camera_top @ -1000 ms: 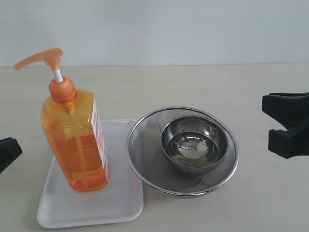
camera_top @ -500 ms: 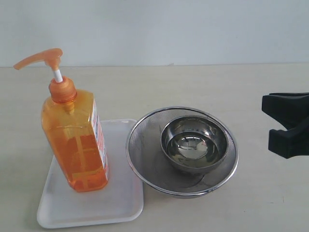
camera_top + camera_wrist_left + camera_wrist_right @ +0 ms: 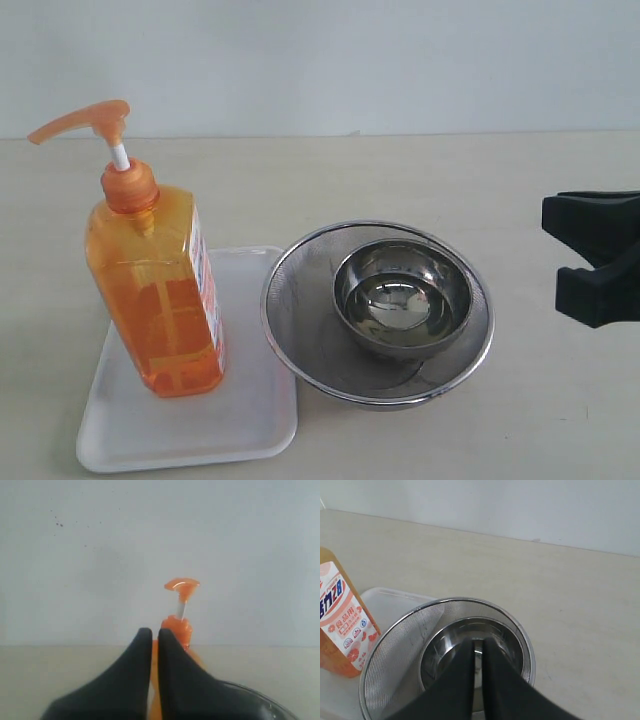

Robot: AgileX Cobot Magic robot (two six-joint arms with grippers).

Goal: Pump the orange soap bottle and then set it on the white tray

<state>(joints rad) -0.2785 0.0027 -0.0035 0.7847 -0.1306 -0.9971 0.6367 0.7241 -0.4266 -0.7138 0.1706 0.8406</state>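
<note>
1. Left claw (image 3: pixel 155 636) is gone from the left edge of the exterior view, where its tip showed a second ago. Nothing else has shifted.
2. Nearest the camera: white tray (image 3: pixel 255 425), lying flat on the worktop (image 3: pixel 420 180), its near rim bare.
3. Orange soap bottle (image 3: pixel 160 300) stands upright on the tray's far-left part, long axis vertical. The pump head (image 3: pixel 85 120) is raised on its stem, spout pointing left. The label (image 3: pixel 205 290) faces the strainer side.
4. Left claw: fingers pressed together, holding nothing. In its wrist view the bottle rises straight ahead, just beyond the tips, with nothing between. This is the nearer arm to the bottle.
5. Right claw (image 3: pixel 477 642): also closed to a sliver and empty. It hangs to the right of the steel bowl (image 3: pixel 400 300), well apart from the bottle.
6. Bowl sits inside the round mesh strainer (image 3: pixel 300 335). The strainer's rim lies just beside the tray's right edge, possibly overlapping it; I cannot tell if they touch.
7. Obstruction: strainer and bowl lie between the right claw and the bottle. The left side is clear.
8. Judgement: bottle already sits on the tray and both claws are off it, so placing looks done. Whether the pump was pressed cannot be told.
9. Farthest: bare worktop, then a plain pale wall (image 3: pixel 350 60).
</note>
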